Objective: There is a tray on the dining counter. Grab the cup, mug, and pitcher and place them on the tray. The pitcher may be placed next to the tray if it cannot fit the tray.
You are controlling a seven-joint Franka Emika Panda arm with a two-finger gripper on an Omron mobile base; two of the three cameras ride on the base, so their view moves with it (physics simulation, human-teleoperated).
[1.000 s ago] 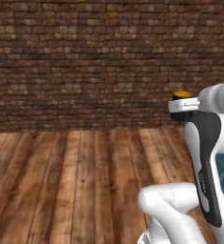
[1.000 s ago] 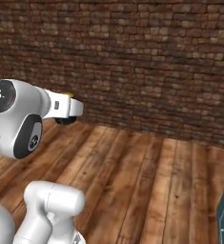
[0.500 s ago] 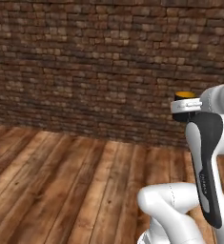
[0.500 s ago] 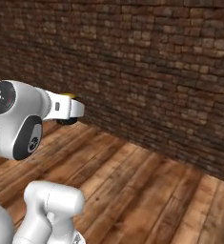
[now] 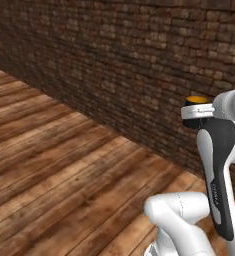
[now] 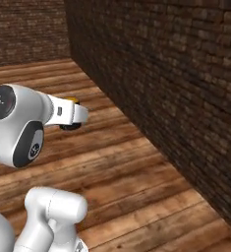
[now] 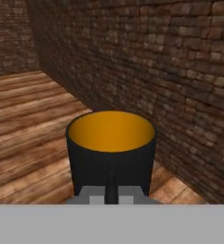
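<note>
Jaws closed on the mug [image 7: 111, 152], held upright in the gripper [image 7: 111, 193] above the wooden floor [image 5: 54, 170] beside the brick wall [image 6: 176, 78]. Base views hide most of the mug behind the wrist; hand view shows its orange interior.

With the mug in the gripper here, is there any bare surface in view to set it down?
Only floor. The wooden floor lies bare from the brick wall out to the robot's base. No counter or tray is in these views. The gripper holds the mug upright, near the wall.

The arm is folded upright, its gripper [image 7: 111, 190] clamped level at shoulder height.
</note>
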